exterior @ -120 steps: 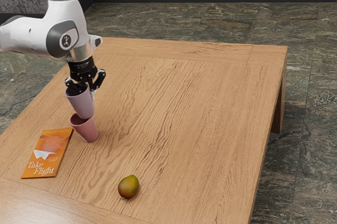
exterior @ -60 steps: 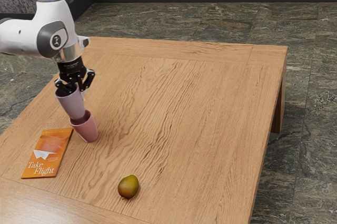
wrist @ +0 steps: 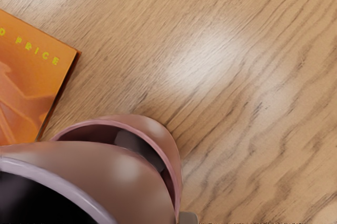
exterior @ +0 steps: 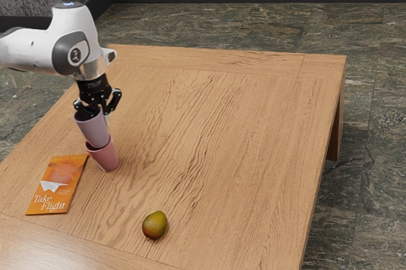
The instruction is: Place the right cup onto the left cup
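Note:
In the exterior view the black gripper (exterior: 96, 114) is shut on the rim wall of the lilac cup (exterior: 94, 130), which tilts slightly. The lower end of this cup overlaps the mouth of the pink cup (exterior: 105, 157) standing on the table; how far inside it sits, I cannot tell. In the wrist view the lilac cup (wrist: 121, 174) looms large, hiding part of the pink cup (wrist: 169, 148), whose dark opening still shows in part. A grey fingertip (wrist: 188, 217) lies against the outer side of the lilac cup.
An orange book (exterior: 58, 184) lies beside the pink cup on the wooden table (exterior: 235, 149), and shows in the wrist view too as an orange cover (wrist: 31, 77). A green-red mango (exterior: 154, 225) rests farther toward the table's near side.
My hand and the lilac cup swung toward the exterior view's left, then came partway back and dropped a little, over the pink cup. The pink cup, book and mango stayed put.

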{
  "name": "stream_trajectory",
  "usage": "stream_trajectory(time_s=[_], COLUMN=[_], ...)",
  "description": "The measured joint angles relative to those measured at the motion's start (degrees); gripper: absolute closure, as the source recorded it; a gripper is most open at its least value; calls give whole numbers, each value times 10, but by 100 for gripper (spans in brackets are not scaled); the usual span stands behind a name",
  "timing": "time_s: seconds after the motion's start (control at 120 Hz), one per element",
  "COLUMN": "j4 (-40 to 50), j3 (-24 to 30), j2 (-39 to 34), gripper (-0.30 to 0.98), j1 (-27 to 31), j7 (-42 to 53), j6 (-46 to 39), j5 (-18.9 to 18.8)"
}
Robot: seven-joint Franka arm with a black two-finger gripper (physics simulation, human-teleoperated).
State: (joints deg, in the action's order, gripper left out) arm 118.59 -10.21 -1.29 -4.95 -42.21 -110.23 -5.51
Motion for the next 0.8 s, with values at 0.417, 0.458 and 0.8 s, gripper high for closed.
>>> stream_trajectory(time_s=[0.417,0.458,0.8], j4=[9,9,10], j3=[-8,-11,-15], j2=[2,1,2], gripper=[78,78,38], j1=[-20,-20,12], j7=[0,0,0], j6=[-12,-12,-15], j5=[3,2,4])
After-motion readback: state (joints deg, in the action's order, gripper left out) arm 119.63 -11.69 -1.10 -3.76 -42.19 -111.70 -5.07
